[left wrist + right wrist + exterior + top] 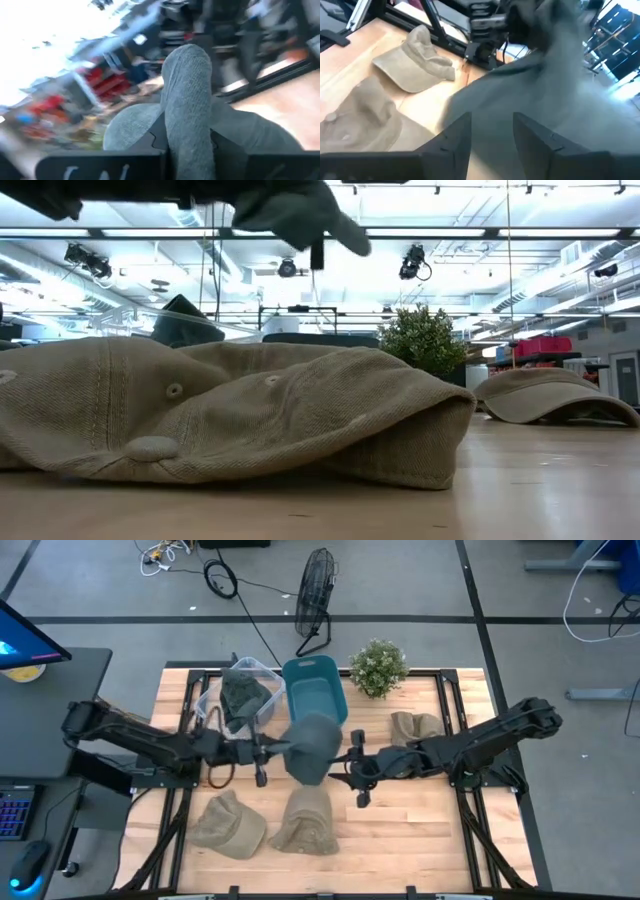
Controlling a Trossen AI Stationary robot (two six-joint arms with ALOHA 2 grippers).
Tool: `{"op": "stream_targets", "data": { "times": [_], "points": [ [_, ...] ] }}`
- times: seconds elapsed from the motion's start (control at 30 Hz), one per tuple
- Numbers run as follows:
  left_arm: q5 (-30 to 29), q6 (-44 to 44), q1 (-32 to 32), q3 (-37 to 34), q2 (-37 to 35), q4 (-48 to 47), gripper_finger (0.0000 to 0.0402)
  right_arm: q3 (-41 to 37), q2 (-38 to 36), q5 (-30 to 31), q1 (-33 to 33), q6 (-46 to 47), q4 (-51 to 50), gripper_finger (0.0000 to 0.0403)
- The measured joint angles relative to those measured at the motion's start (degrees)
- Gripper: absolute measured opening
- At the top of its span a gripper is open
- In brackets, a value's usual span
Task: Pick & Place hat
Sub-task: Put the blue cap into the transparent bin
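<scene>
Above mid-surface, left pincer (pixel 283 748) clamped on grey hat (pixel 314 745), right pincer (pixel 345 762) w/ fingers apart: carry level to clear container, release low.

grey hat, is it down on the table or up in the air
Up in the air. The grey hat hangs between the left gripper and right gripper, pinched by the left; the low view shows it above the table.

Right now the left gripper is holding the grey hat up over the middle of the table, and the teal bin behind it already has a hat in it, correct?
Not quite. The left gripper does hold the grey hat up mid-table, but the high view shows the teal bin empty. The dark hat lies in the clear container beside it.
</scene>
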Motion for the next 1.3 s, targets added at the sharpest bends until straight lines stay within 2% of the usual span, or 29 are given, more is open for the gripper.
{"op": "stream_targets", "data": {
  "times": [0.03, 0.1, 0.2, 0.23, 0.37, 0.53, 0.63, 0.8, 0.9, 1.0, 1.1, 1.3],
  "points": [
    [-2.4, 2.8, 0.1, 0.0, -1.5, -0.7, 0.0027, 0.0, 0.0, 0.0, 0.0, 0.2, -0.6, 0.0147],
    [-11.1, 6.0, 0.4, 0.0, -4.8, -1.6, 0.0024, 0.0, 0.0, 0.0, -0.1, 0.3, -2.4, 0.0144],
    [-27.1, 5.6, 1.9, 0.0, -10.4, -5.5, 0.0024, 0.0, 0.0, 0.0, -0.1, 0.3, -4.7, 0.0142],
    [-30.4, 4.7, 2.6, 0.0, -12.4, -7.7, 0.0024, 0.0, 0.0, 0.0, -0.1, 0.7, -5.5, 0.0141],
    [-32.2, 1.6, 5.0, 0.0, -19.8, -13.3, 0.0023, 0.0, 0.1, 0.0, -0.1, 1.6, -5.7, 0.0141],
    [-31.9, -6.4, 7.2, 0.0, -24.4, -14.0, 0.0023, 0.0, 0.1, 0.0, -0.2, 1.4, -5.4, 0.0141],
    [-27.4, -11.7, 8.1, 0.1, -24.6, -15.3, 0.0023, 0.0, 0.1, -0.1, -0.2, 0.2, -5.0, 0.0141],
    [-9.8, -21.1, 11.4, 0.1, -22.9, -17.4, 0.0023, 0.0, 0.1, -0.7, -0.4, -0.6, -4.3, 0.0141],
    [-6.9, -24.9, 14.8, 2.6, -22.5, -21.3, 0.0023, 0.0, 0.1, -0.7, -0.6, -1.1, -4.1, 0.0141],
    [-6.1, -29.8, 19.0, 8.5, -22.2, -31.0, 0.0023, 0.0, 0.1, -0.7, -0.6, -2.5, -3.7, 0.0141],
    [0.7, -31.3, 23.6, 16.2, -21.2, -41.8, 0.0023, 0.0, 0.1, -0.7, -0.6, -4.2, -3.4, 0.0141],
    [6.2, -38.1, 30.8, 32.0, -17.7, -75.3, 0.0023, 0.0, 0.1, -0.7, -0.7, -5.2, -3.1, 0.0141]
  ]
}}
